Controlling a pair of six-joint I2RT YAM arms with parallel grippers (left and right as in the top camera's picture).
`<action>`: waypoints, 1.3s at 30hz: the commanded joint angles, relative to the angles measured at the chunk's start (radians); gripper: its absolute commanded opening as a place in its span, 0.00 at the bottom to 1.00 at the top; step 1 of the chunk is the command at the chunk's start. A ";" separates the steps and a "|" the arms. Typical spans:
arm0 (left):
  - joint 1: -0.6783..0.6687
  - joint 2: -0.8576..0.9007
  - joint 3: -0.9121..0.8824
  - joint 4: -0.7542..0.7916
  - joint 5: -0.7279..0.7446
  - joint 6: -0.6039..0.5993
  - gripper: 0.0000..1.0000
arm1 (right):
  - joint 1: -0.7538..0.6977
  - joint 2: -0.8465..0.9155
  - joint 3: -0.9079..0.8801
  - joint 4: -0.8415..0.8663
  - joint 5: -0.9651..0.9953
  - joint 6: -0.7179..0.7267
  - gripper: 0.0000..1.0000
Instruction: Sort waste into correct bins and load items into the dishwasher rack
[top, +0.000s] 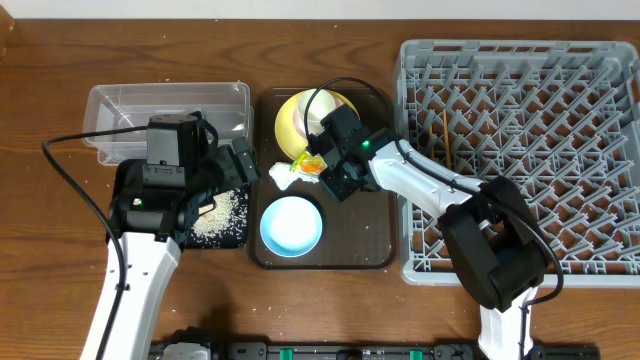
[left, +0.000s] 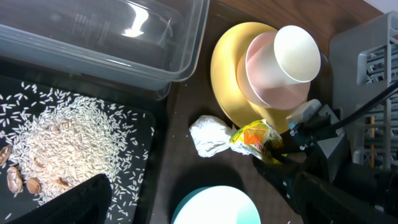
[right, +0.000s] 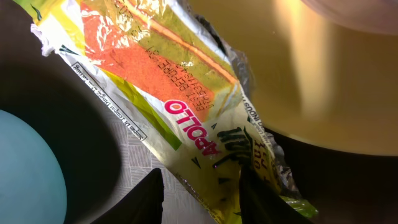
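1. Clear tub (top: 100, 95): far left on the wooden table (top: 50, 60), with nothing seen in it.
2. Black tray (left: 137, 180): directly in front of the tub, edges touching. It is partly under the left arm.
3. Rice (left: 62, 146): loose heap inside the black tray, stray grains scattered around it and a few brown bits at its left edge.
4. Left gripper (top: 238, 165): over the black tray's right edge, fingers spread wide, nothing between them.
5. Brown serving tray (top: 365, 235): between the black tray and the rack.
6. Light blue bowl (top: 291, 224): upright on the near part of the brown tray.
7. Tissue (left: 208, 135): crumpled at mid-tray, touching the wrapper's left end.
8. Wrapper (left: 254, 137): yellow-green with an orange panel, on the brown tray at the plate's near rim.
9. Yellow plate (left: 225, 74): at the far end of the brown tray, carrying the pink bowl (left: 264, 81). The white cup (left: 297, 53) rests tilted on that bowl.
10. Right gripper (top: 325, 172): at the wrapper's right end, fingers narrowly parted either side of the foil. Whether they actually pinch it cannot be told.
11. Dishwasher rack (top: 560, 90): far right.
12. Chopsticks (top: 441, 140): standing among the pegs near the rack's left side.
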 joint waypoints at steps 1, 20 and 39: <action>0.005 0.003 0.013 0.000 -0.006 0.009 0.95 | 0.010 0.005 -0.006 -0.001 -0.001 -0.013 0.39; 0.005 0.003 0.013 0.000 -0.006 0.009 0.95 | 0.009 -0.315 0.008 0.023 0.020 -0.013 0.40; 0.005 0.003 0.013 0.000 -0.006 0.009 0.96 | 0.193 -0.289 0.003 -0.132 -0.103 0.172 0.37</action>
